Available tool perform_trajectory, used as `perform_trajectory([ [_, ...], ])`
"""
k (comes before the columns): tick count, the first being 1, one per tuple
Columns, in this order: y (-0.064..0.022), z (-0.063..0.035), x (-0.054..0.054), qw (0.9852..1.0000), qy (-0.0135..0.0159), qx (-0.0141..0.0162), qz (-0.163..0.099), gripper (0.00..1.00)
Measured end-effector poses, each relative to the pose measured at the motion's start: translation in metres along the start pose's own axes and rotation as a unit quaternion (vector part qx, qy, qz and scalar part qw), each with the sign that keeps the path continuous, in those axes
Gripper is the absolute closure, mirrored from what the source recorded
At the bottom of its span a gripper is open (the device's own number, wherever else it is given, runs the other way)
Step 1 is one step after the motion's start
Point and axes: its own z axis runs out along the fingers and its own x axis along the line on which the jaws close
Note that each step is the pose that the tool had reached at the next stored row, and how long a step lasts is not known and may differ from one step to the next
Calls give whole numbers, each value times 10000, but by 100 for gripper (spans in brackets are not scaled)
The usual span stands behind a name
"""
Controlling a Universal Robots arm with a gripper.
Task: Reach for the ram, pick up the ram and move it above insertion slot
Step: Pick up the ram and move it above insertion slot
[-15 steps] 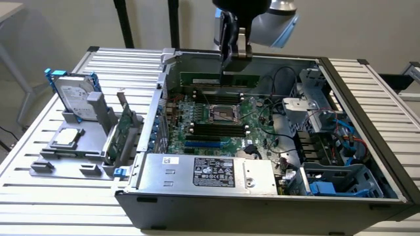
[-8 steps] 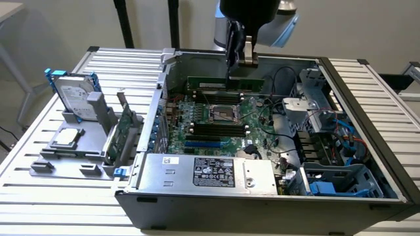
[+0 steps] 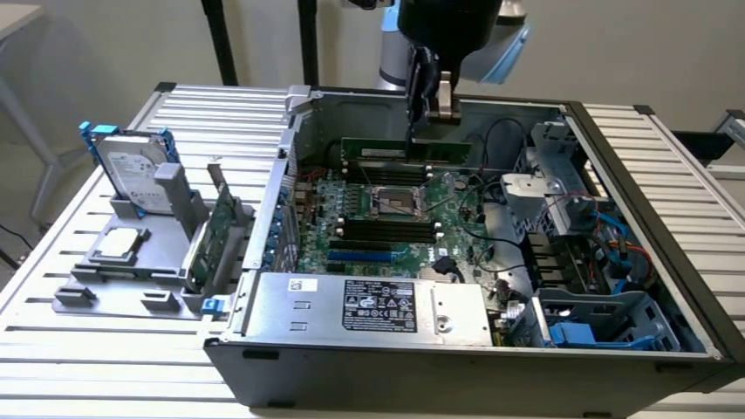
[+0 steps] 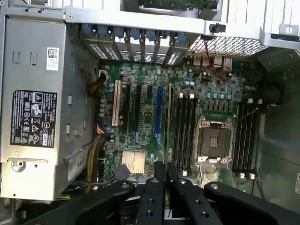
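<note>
Fingers: pressed together, clamped on the top edge of the ram.
Gripper: hanging over the open computer case, at 12 o'clock from the CPU socket in the exterior view.
Ram location: off the board and in the air, held level by its long edge, chips facing the exterior camera; seen edge-on from the wrist as a thin strip running out from between the fingers.
Insertion slot: 1 of 4 parallel black sockets at 6 o'clock from the CPU socket, with the blue slot further out at 6 o'clock.
Ram against slot: in the wrist view, parallel to the sockets and just beside that bank, on the blue-slot side; apart from the board, not seated.
Task standing: reach and pickup judged done; whether the stick sits exactly over 1 socket, cannot tell.
Handling: probably light, stiff and thin; likely brittle under twisting, with chips and contact edge best left untouched.
Hold: top edge, near the middle of the length, as gripped now; judged balanced, so little tendency to tip.
Risk: smooth flat faces, so possibly prone to slipping or swinging in a narrow pinch.
Elsewhere: hard drive on a stand at 9 o'clock on the desk, well apart.
</note>
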Motion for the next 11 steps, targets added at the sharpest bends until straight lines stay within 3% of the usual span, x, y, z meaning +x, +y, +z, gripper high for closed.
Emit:
perform_trajectory([
  [6, -50, 70, -9, 9999, -6, 6, 164, 86],
  [11, -64, 104, -156, 9999, -2, 6, 171, 86],
])
